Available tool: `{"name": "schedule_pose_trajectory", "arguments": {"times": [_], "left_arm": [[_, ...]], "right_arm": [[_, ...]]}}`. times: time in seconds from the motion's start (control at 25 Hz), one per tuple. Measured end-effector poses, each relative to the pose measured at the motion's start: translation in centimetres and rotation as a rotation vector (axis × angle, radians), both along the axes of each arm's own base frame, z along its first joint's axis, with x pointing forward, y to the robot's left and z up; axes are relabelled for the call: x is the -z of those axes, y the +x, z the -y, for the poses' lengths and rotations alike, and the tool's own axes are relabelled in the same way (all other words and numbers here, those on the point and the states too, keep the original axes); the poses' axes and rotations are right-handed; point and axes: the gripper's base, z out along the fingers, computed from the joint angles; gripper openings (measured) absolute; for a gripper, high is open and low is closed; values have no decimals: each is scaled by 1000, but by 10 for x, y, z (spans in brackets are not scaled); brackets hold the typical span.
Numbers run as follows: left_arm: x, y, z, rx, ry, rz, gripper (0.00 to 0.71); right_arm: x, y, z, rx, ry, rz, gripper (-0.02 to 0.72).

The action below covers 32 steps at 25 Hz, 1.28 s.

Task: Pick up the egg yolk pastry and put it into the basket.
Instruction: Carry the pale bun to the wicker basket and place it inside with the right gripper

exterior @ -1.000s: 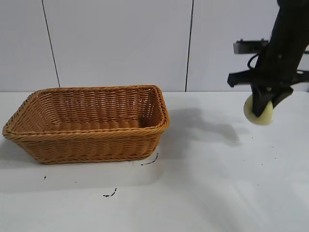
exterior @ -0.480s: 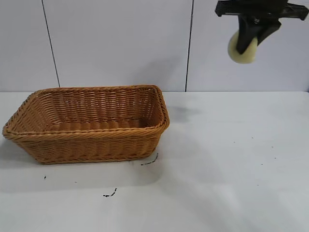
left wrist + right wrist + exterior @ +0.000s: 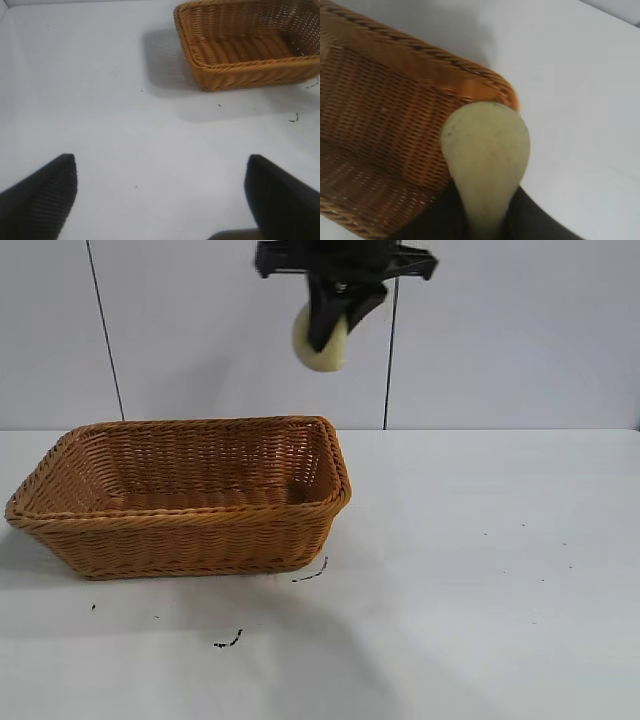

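Exterior view, left to right: large orange-brown rectangular woven wicker basket (image 3: 180, 495) with flaring sides and a braided rim sat on the left half of the white desk (image 3: 480, 570), interior holding nothing visible. A few small dark specks lay on the desk in front of the basket, one squiggle just off its front right corner. High over the basket's right end hung the right arm's black claw (image 3: 328, 335), pointing down, clenched on the small pale yellow-green rounded egg yolk pastry (image 3: 318, 345). Pastry was in the air, well above the rim, not touching the basket or the desk. Grey panelled wall (image 3: 500, 330) behind.

Left wrist view: left claw (image 3: 160, 195) was released, its two dark fingers (image 3: 42, 192) spread wide apart with nothing between them, over bare desk (image 3: 125, 130). Basket (image 3: 250, 50) was well apart from it, farther off on the desk, with its shadow beside it.

Right wrist view: pastry (image 3: 487, 155) filled the centre, pinched at its lower part between the dark fingers (image 3: 432, 220) of the right claw (image 3: 485, 220); dimpled matte surface with faint specks. Below it lay the basket (image 3: 380, 125), its braided corner rim directly under the pastry, white desk (image 3: 585, 125) to the other side.
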Motion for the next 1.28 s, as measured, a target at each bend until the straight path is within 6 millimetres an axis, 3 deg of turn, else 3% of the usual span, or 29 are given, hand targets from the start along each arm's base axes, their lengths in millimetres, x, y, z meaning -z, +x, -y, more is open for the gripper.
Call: {"name": "schedule_pose_trajectory", "arguments": {"times": [0.16,0.28,0.52,0.68,0.76,0.92,0.96,1.08,1.28], "left_arm": [[0,0,0,0,0,0,693],[0,0,0,0,0,0,693],[0,0,0,0,0,0,693],[0,0,0,0,0,0,693],[0,0,0,0,0,0,693],[0,0,0,0,0,0,693],[0,0,0,0,0,0,693],[0,0,0,0,0,0,693],[0,0,0,0,0,0,693]], "right_arm": [[29,-10,-47,-84,12,12,97],[56,-12,-67,-115,12,12,97],[113,-3,-78,-114,2,-25,97],[132,-2,-79,-112,-9,-50,147],[132,-2,-80,-113,-9,-52,252],[128,-3,-80,-115,-10,-47,564],[125,-3,-79,-116,-13,-44,602],[100,-5,-77,-121,-16,-27,657],[52,-2,-60,-99,-2,10,667]]}}
